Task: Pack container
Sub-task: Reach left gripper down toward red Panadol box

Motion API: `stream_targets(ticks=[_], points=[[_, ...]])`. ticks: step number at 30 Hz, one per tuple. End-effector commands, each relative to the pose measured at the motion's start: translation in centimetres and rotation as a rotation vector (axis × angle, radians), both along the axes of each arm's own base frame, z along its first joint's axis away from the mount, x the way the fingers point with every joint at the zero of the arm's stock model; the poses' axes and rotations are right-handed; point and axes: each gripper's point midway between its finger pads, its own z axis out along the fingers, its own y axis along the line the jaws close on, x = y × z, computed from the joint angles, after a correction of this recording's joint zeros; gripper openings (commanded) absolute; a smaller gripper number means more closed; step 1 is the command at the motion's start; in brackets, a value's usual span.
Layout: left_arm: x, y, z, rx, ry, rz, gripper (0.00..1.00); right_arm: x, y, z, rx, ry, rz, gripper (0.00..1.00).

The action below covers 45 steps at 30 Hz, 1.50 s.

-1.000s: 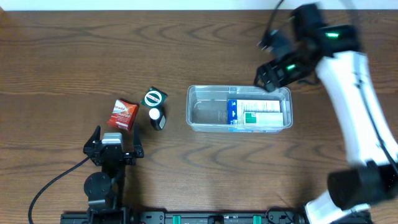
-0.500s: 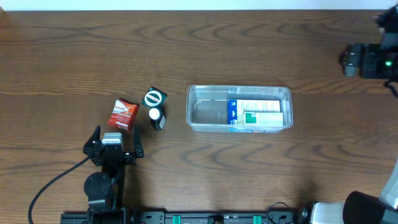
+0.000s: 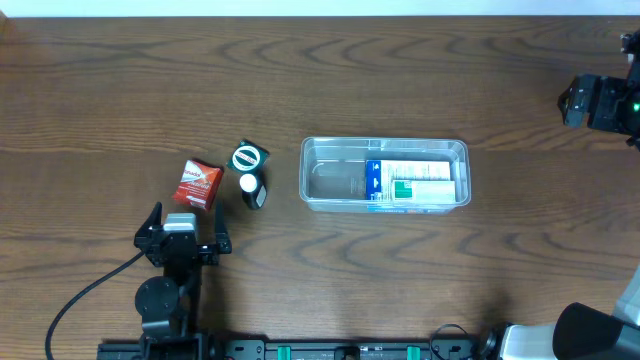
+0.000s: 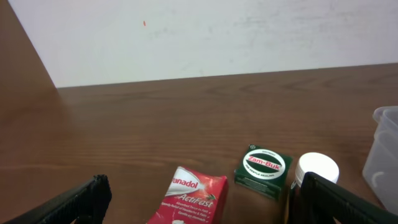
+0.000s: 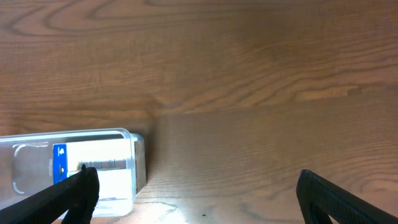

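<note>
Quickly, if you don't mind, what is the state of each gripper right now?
Left gripper: open, holding nothing.
Right gripper: open, holding nothing.

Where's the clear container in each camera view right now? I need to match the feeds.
Overhead: the container lies right of centre, long side across the picture.
Left wrist: the container shows only a corner at the right edge.
Right wrist: the container sits lower left, cut by the left edge.
Landmark: the blue-and-white box inside it, in overhead and right wrist; left wrist shows the white-capped bottle beside it instead.
</note>
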Motion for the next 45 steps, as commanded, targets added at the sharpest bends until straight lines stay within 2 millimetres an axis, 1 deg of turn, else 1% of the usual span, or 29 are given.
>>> stream_targets(ticks=[1,3,5,9,11,14,17,20,22,24,27,30,33,37,41,45], points=[[-0.4,-0.4,-0.4,-0.105,0.051,-0.008,0.98,0.0,-0.2,-0.2,0.013,0.007,-0.022,0.99],[-0.8,-0.4,0.6,-0.166,0.069,0.002,0.98,0.0,-0.3,-0.2,0.013,0.007,-0.022,0.99],[-1.1,-0.7,2.1,-0.179,0.089,-0.011,0.98,0.0,-0.3,-0.2,0.013,0.007,-0.022,0.99],[-1.2,-0.9,6.1,-0.188,0.178,-0.009,0.98,0.0,-0.2,-0.2,0.013,0.007,-0.022,0.99],[-0.9,-0.8,7.7,-0.196,0.268,-0.001,0.98,0.0,-0.2,-0.2,0.013,0.007,-0.022,0.99],[0.0,-0.7,8.9,-0.212,0.452,0.015,0.98,0.0,-0.3,-0.2,0.013,0.007,-0.022,0.99],[1.4,-0.6,9.0,-0.190,0.667,0.015,0.98,0.0,-0.2,-0.2,0.013,0.007,-0.022,0.99],[2.9,-0.5,7.8,-0.158,0.840,-0.001,0.98,0.0,-0.3,-0.2,0.013,0.007,-0.022,0.99],[4.1,-0.4,6.4,-0.159,0.928,-0.001,0.98,0.0,-0.3,-0.2,0.013,0.007,-0.022,0.99],[5.1,-0.3,4.3,-0.163,1.007,-0.001,0.98,0.0,-0.2,-0.2,0.013,0.007,-0.022,0.99],[5.8,-0.2,1.3,-0.133,1.113,-0.030,0.98,0.0,-0.3,-0.2,0.013,0.007,-0.022,0.99],[6.3,-0.2,-0.6,-0.119,1.172,-0.047,0.98,0.0,-0.2,-0.2,0.013,0.007,-0.022,0.99],[6.9,-0.2,-1.9,-0.099,1.202,-0.068,0.98,0.0,-0.2,-0.2,0.013,0.007,-0.022,0.99],[7.7,-0.1,-3.2,-0.071,1.218,-0.094,0.98,0.0,-0.2,-0.2,0.013,0.007,-0.022,0.99],[8.7,0.6,-3.9,-0.072,1.204,-0.085,0.98,0.0,-0.2,-0.2,0.013,0.007,-0.022,0.99],[9.6,1.8,-4.2,-0.088,1.180,-0.055,0.98,0.0,-0.2,-0.2,0.013,0.007,-0.022,0.99]])
